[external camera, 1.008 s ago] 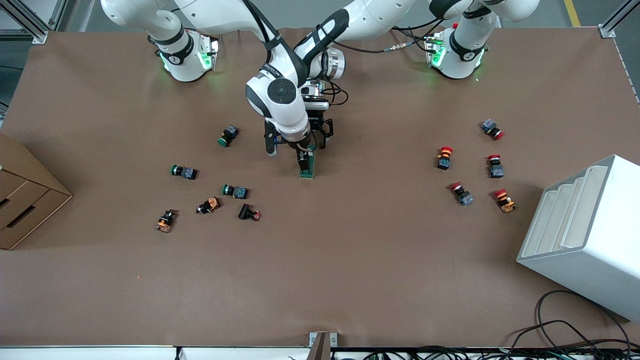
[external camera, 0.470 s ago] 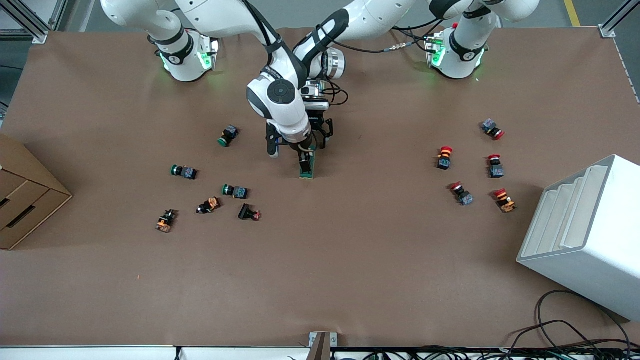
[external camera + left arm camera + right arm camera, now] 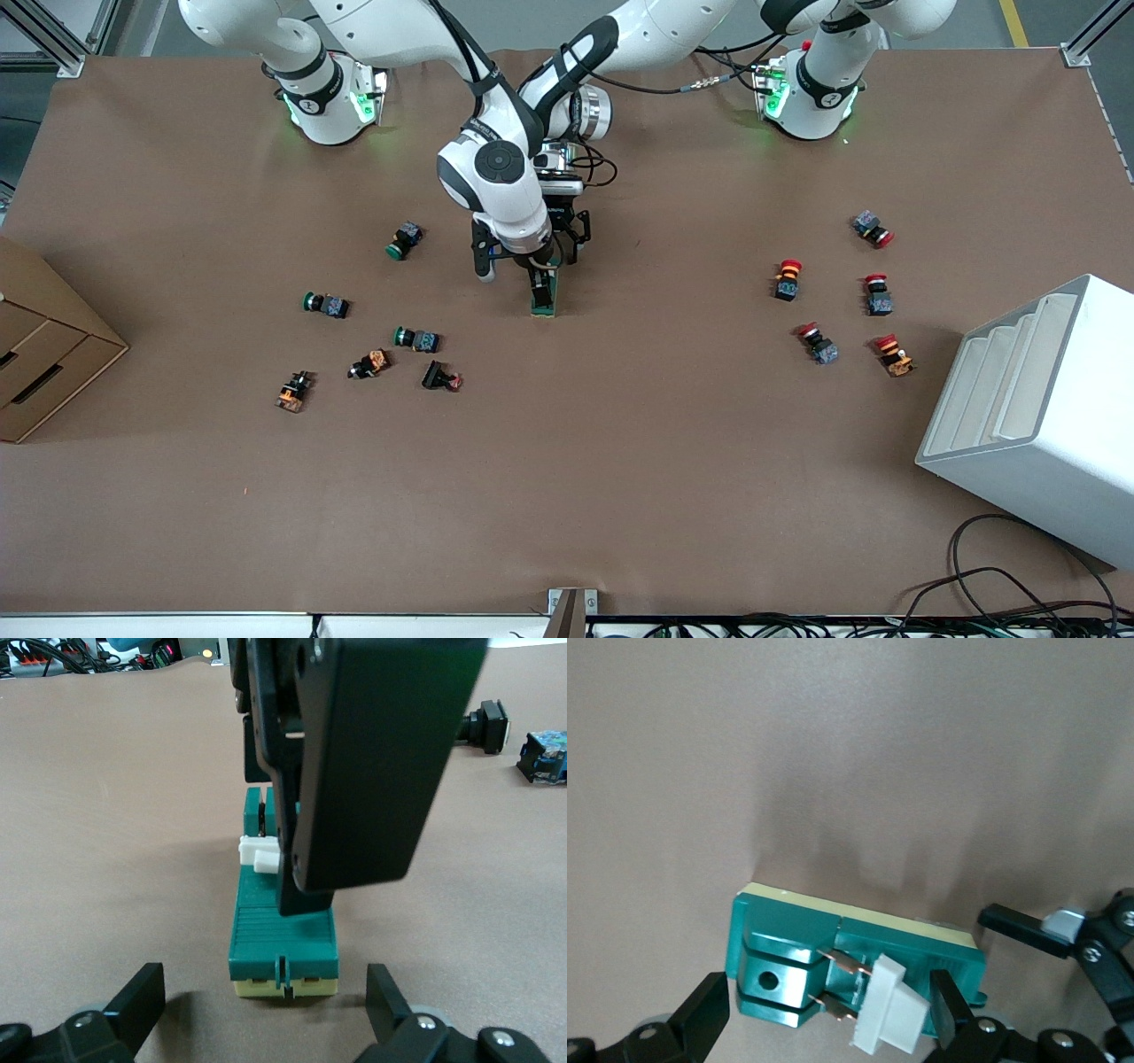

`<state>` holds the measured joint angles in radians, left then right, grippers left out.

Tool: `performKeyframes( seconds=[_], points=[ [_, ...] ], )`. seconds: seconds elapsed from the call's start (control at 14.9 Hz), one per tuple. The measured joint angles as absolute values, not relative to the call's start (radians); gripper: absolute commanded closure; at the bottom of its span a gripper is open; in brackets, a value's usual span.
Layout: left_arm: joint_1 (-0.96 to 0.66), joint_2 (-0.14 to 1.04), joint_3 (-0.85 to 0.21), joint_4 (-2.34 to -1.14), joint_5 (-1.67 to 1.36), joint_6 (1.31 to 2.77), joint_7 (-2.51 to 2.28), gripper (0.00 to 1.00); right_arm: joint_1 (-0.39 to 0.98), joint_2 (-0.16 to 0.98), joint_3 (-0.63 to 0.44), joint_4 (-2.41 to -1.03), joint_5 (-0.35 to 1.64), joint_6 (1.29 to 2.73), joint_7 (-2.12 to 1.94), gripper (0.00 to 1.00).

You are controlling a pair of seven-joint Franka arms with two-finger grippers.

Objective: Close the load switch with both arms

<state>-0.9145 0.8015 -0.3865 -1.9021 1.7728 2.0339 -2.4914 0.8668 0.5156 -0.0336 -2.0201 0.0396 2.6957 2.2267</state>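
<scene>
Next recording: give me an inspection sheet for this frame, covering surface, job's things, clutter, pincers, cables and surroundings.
Surface: brown table.
Job's things: green load switch at mid-table, white lever raised.
Clutter: green buttons toward the right arm's end, red buttons toward the left arm's end.
Pincers: right pincer open, straddling the switch at its lever; left pincer open, low at the switch's end.
Cables: black bundle at the table's near edge.
Surroundings: cardboard box, white bin.
</scene>
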Motion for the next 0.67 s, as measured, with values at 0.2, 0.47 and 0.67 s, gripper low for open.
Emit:
performKeyframes(
  seconds=[0.2,0.47,0.67],
  points=[
    [-0.914,0.801,-0.386,-1.902,1.773,2.034,-2.491,0.01,0.868,0.519,-0.036,-2.011,0.039,2.688,2.229,0.0],
    [-0.914,0.801,-0.386,-1.902,1.773,2.034,-2.491,0.01,0.868,0.518,-0.039,-1.997,0.039,2.669,2.234,0.0],
    [-0.914,0.801,-0.386,-1.902,1.773,2.034,-2.491,0.01,0.866,0.524,-0.066,-1.961,0.039,2.681,2.234,0.0]
  ],
)
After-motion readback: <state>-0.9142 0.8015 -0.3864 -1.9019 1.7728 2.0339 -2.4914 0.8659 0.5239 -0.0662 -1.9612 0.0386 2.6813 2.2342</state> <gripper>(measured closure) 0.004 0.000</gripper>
